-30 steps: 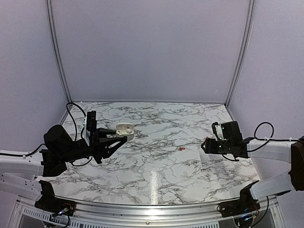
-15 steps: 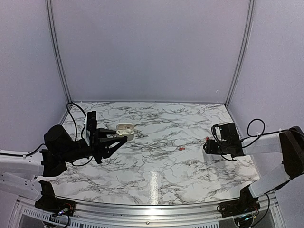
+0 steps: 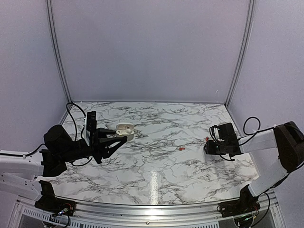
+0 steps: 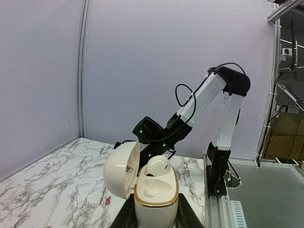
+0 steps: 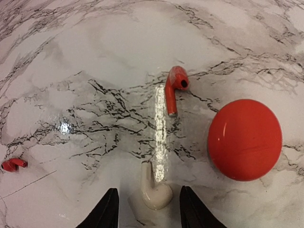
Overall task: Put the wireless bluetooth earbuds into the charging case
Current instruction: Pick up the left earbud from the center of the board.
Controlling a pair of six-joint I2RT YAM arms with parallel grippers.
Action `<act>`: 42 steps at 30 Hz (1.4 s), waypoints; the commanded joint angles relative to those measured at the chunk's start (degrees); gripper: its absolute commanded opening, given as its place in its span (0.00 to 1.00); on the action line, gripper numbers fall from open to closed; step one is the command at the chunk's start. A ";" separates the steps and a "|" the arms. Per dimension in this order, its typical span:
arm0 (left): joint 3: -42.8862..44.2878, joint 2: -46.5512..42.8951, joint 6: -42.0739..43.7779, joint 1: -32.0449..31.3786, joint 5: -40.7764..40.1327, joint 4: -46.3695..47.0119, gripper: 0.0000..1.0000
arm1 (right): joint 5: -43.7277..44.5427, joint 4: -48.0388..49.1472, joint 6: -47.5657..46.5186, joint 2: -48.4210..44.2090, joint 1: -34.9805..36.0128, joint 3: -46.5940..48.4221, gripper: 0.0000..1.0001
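earbuds are only partly stowed: one white bud [image 4: 157, 166] sits in a socket of the open white charging case [image 4: 154, 192], lid tipped back, which the left gripper [image 4: 154, 211] clamps by its lower body, well apart from the red round case [image 5: 244, 139] across the marble table [image 5: 71, 57]. the other socket looks unfilled. a loose white earbud [image 5: 153, 191] lies on the marble near the red round case, between the fingers of the right gripper [image 5: 149, 211] — the jaws stand apart with a gap on either side, so nothing is grasped yet. one red earbud [image 5: 175, 88] lies just beside the red round case; a second red earbud [image 5: 12, 164] lies well apart from it, toward the white case. the red round case appears shut, so by my reckoning three buds are left to place. for room: the red round case lies near the table's right edge and side wall, leaving the right arm little slack that way, while the stretch from it toward the held case is bare marble apart from that second red earbud — probably the easiest lane for a carry.
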 commanded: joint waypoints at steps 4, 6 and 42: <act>-0.47 -1.55 1.25 0.40 -0.71 1.73 0.00 | 0.56 -0.32 -0.46 2.03 -0.64 2.10 0.42; -0.42 -1.47 1.32 0.40 -0.65 1.77 0.00 | 0.67 -0.57 -0.39 2.44 -0.58 2.38 0.40; -0.82 -1.99 0.97 0.89 -1.00 1.64 0.00 | -3.20 -4.14 -4.78 -3.58 9.35 5.05 0.18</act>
